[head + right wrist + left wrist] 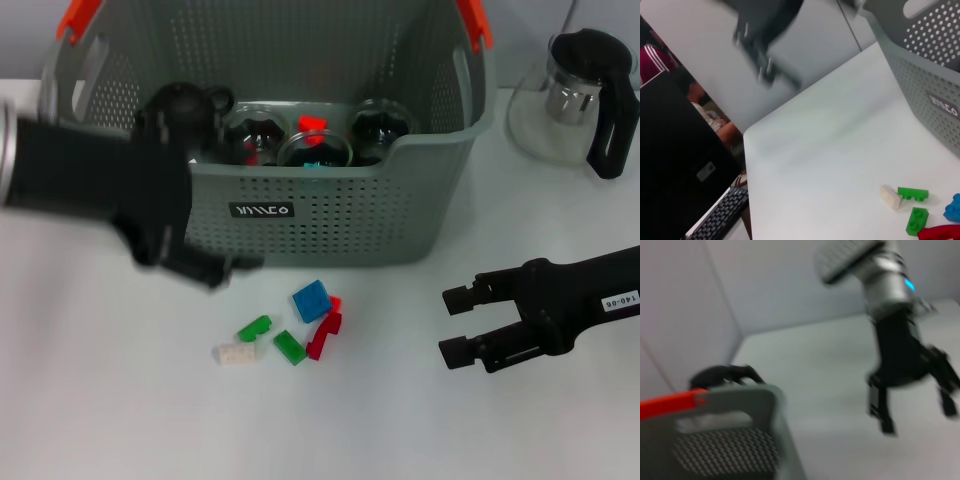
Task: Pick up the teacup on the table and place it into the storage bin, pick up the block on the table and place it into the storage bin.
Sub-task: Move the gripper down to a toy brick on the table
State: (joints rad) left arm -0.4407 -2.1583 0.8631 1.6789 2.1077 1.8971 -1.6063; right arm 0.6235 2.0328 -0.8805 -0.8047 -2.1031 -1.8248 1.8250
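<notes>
The grey-green storage bin [330, 215] stands at the back of the table, and its orange-tabbed corner [740, 405] shows at the lower left of the left wrist view. Inside it are three glass teacups [316, 150] and a red block [312, 123]. On the table in front lie loose blocks: blue [311, 300], red [325, 336], two green [253, 327] and a white one [237, 353]. My left gripper [215, 270] hangs blurred before the bin's left front, above the table and left of the blocks. My right gripper [448, 326] rests open and empty to the right of them.
A glass teapot [575, 95] with a black lid and handle stands right of the bin. The right wrist view shows the table's left edge, with a person, a black monitor [675, 150] and a keyboard [720, 215] beyond it.
</notes>
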